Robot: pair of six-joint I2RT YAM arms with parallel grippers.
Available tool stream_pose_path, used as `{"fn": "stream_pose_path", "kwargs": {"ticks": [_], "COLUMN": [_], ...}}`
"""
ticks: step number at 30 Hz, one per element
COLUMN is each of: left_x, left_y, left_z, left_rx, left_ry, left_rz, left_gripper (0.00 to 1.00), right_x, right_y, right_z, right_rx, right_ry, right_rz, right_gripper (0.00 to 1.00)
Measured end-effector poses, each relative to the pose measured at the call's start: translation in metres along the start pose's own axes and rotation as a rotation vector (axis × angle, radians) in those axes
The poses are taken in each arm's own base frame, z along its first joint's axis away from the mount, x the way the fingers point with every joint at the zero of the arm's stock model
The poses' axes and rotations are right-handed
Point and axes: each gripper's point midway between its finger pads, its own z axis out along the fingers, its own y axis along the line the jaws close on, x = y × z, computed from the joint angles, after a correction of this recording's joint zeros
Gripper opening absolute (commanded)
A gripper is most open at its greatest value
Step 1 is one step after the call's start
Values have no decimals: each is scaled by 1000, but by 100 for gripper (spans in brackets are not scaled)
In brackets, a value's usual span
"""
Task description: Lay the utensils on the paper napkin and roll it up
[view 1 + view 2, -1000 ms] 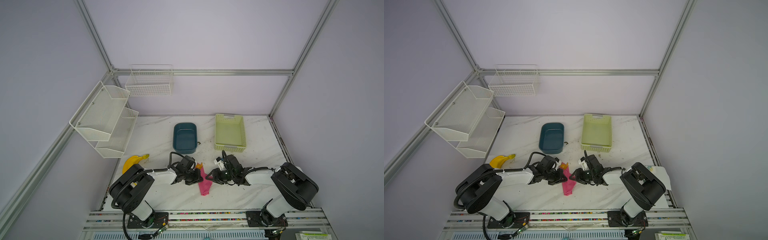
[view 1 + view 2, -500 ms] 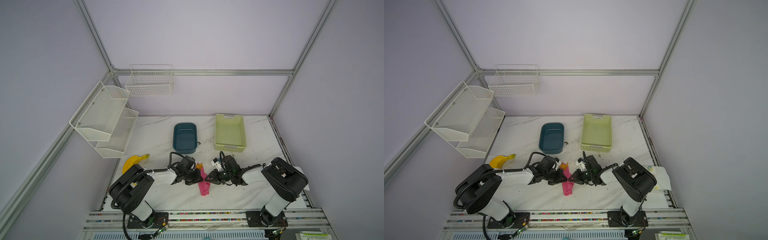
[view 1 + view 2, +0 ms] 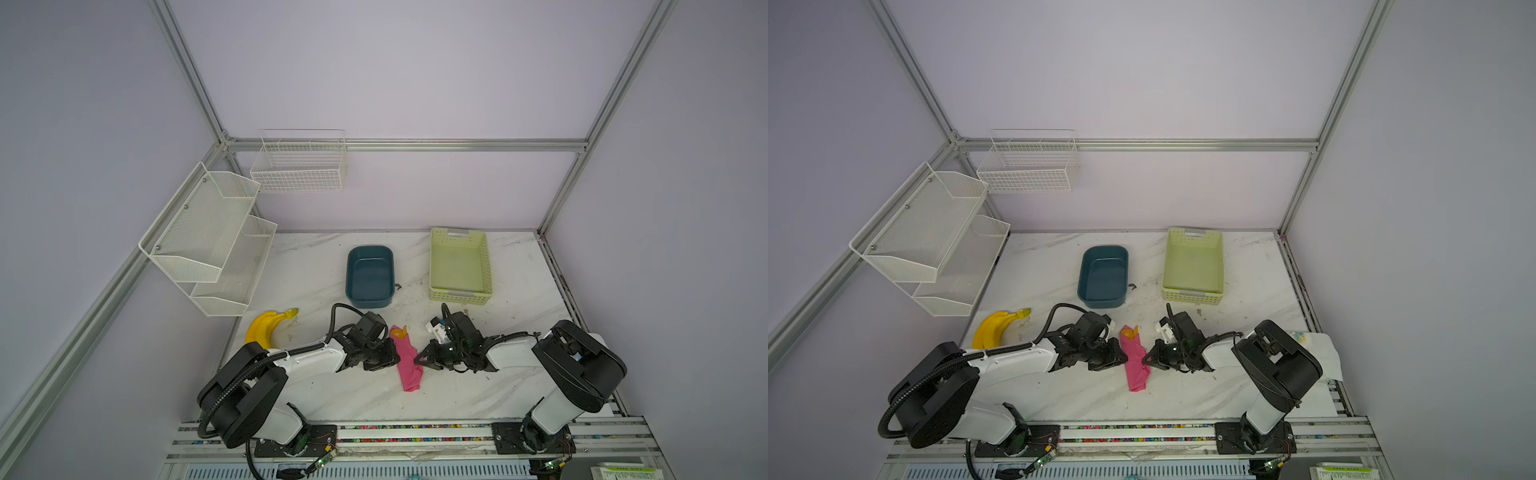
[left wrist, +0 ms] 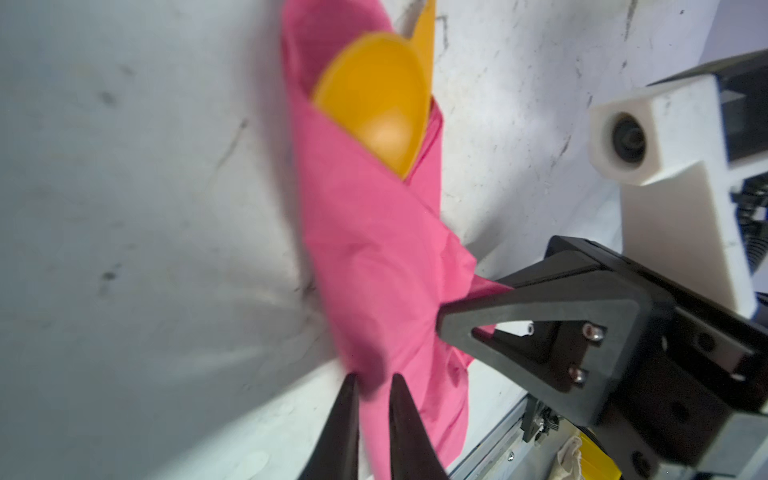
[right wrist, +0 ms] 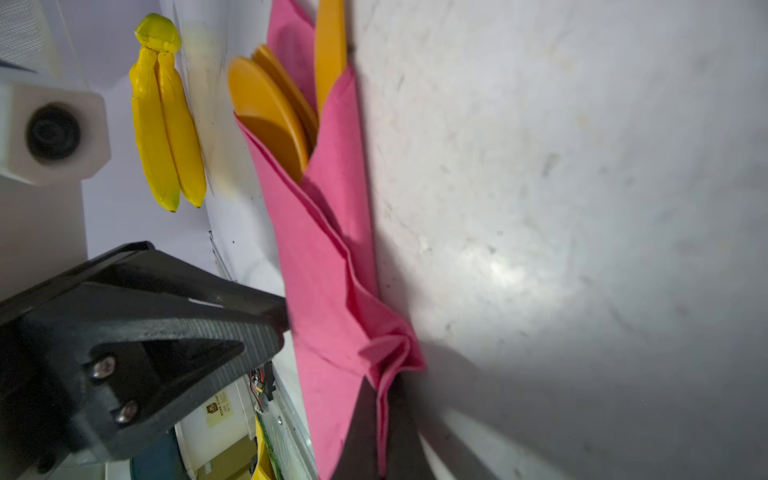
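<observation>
The pink paper napkin (image 3: 406, 362) (image 3: 1136, 362) lies rolled into a narrow bundle on the marble table between both grippers. Orange utensils (image 3: 399, 331) (image 3: 1129, 331) stick out of its far end: the spoon bowl (image 4: 374, 108) (image 5: 266, 112) and a flat knife tip (image 5: 330, 50). The fork is hidden. My right gripper (image 3: 418, 360) (image 3: 1145, 360) (image 5: 384, 390) is shut on a raised fold at the roll's right edge. At the roll's left side sits my left gripper (image 3: 394, 356) (image 3: 1121, 357) (image 4: 374, 378), its jaws a narrow gap apart at the paper.
A yellow banana (image 3: 264, 328) (image 5: 166, 124) lies behind my left arm. A blue tub (image 3: 369, 302) and a pale green basket (image 3: 460, 296) stand behind the roll. White wire shelves (image 3: 208, 241) hang at the left wall. A white sheet (image 3: 1325, 353) lies at the right edge.
My right gripper has closed on a fold of napkin at the roll's edge. My left gripper's jaws have parted slightly. The roll has stayed in place.
</observation>
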Motion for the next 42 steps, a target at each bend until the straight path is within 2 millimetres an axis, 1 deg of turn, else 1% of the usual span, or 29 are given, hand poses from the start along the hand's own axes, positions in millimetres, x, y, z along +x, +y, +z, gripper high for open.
{"fn": "stream_pose_path", "kwargs": {"ticks": [3,5,9,12,19,25,32,37,42], "left_x": [-2,-4,-12,-14,-8,-10,-7,-6,-4], "left_y": [5,5,-4,-8,-4,-15,-25,-27,-27], "left_z": [-10,-14,-17,-15,3,12,20,21,19], "left_rx": [-27,-28,25,92,157,249,378,439,464], "left_ry": [-21,-35,-70,-91,-67,-62,-49,-51,-56], "left_rz": [0,-2,-6,-12,-51,-64,-72,-95,-120], "left_gripper": [24,30,41,48,54,56,57,57,58], "right_x": [0,0,-1,0,0,-1,-1,0,0], "right_y": [-1,-2,-3,-4,-4,-4,-4,-4,-4], "right_z": [-1,-1,-1,-2,-2,-2,-2,-2,-2], "right_rx": [5,11,15,14,8,7,-2,-5,-10], "right_ry": [-5,-10,-14,-16,-22,-23,-29,-32,-35], "right_rz": [0,2,-1,-2,-8,-8,-8,-8,-7], "right_gripper": [0,0,0,0,0,0,0,0,0]}}
